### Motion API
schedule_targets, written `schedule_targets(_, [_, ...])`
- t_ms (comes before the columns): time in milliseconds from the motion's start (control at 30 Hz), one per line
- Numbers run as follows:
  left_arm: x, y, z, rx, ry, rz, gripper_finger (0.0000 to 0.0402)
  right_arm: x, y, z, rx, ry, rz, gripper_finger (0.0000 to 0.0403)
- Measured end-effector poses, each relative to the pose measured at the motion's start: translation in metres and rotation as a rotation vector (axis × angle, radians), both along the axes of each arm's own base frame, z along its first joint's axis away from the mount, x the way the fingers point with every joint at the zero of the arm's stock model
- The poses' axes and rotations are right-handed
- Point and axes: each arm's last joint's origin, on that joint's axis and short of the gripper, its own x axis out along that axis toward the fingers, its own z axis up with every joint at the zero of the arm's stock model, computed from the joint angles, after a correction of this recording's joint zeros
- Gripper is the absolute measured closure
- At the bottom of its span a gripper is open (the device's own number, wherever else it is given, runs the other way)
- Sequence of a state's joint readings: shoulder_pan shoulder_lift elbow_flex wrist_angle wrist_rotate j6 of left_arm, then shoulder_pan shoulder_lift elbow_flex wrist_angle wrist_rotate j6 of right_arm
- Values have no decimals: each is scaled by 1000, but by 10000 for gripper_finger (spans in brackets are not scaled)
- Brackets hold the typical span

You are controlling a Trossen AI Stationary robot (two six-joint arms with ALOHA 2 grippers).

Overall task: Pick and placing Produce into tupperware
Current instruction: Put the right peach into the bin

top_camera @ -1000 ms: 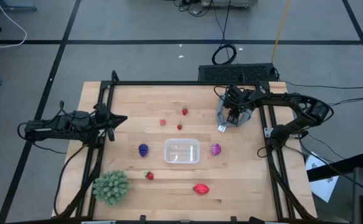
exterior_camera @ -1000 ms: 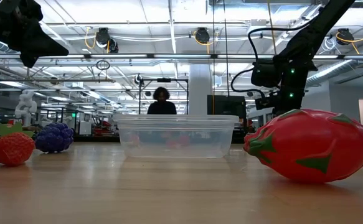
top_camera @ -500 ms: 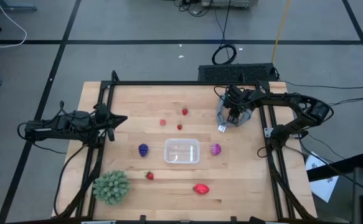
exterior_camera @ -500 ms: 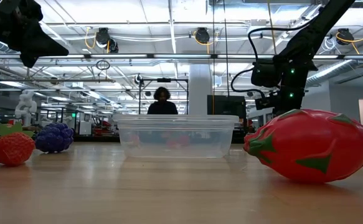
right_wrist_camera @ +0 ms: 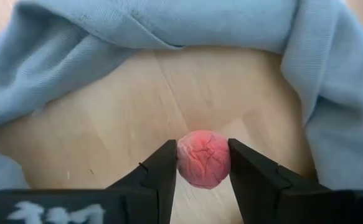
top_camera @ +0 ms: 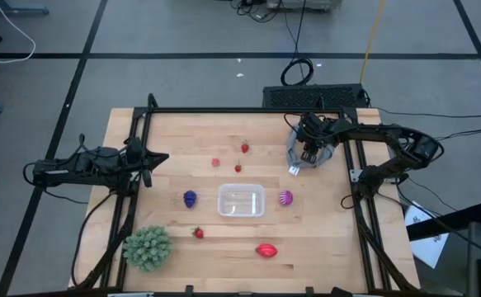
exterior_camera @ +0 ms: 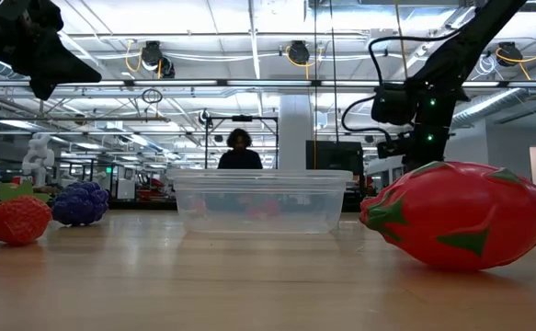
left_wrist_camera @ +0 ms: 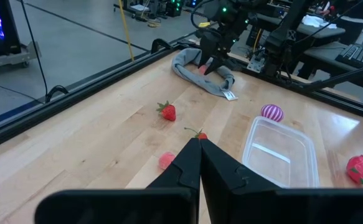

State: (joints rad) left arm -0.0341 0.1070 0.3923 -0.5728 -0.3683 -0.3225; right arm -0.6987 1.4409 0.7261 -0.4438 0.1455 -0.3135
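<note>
Resting empty at the table's middle, the tupperware (top_camera: 241, 200) waited while the grey cloth ring (top_camera: 298, 154) lay well apart. Inside that ring the right gripper (right_wrist_camera: 203, 171) had just narrowed its fingers to pinch a pink berry (right_wrist_camera: 203, 158), so lifting likely followed. The left gripper (top_camera: 148, 161) hung pressed together by the table's left edge.

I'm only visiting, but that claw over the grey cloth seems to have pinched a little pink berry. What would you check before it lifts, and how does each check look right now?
1. Berry between the fingers: ok. The right claw has both fingers against the pink berry.
2. Cloth clear of the grip: ok. The grey cloth ring lies around the berry, not between the fingers.
3. Tub open: ok. The tupperware has no lid on.
4. Tub has room: ok. No fruit lies inside it.
5. Other arm out of the way: ok. The left claw is shut, at the table's left edge.
6. Grip firm enough to lift: cannot tell.
</note>
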Motion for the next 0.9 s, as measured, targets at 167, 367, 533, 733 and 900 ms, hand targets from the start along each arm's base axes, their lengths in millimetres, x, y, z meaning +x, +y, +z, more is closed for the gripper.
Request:
schedule_targets(167, [0,0,0,0,0,0,392,-4,7,15,-19,-39,-13,280])
schedule_targets(367, [0,0,0,-1,0,0,392,-1,27,48,-33,-69,29,280])
schedule_targets(533, [0,0,0,-2,0,1,392,16,45,85,-62,-144,107,280])
schedule_targets(733, [0,0,0,-5,1,2,392,41,73,120,-70,-238,217,280])
schedule_targets(900, [4,0,-2,-4,31,1,392,68,105,127,-38,-277,315,280])
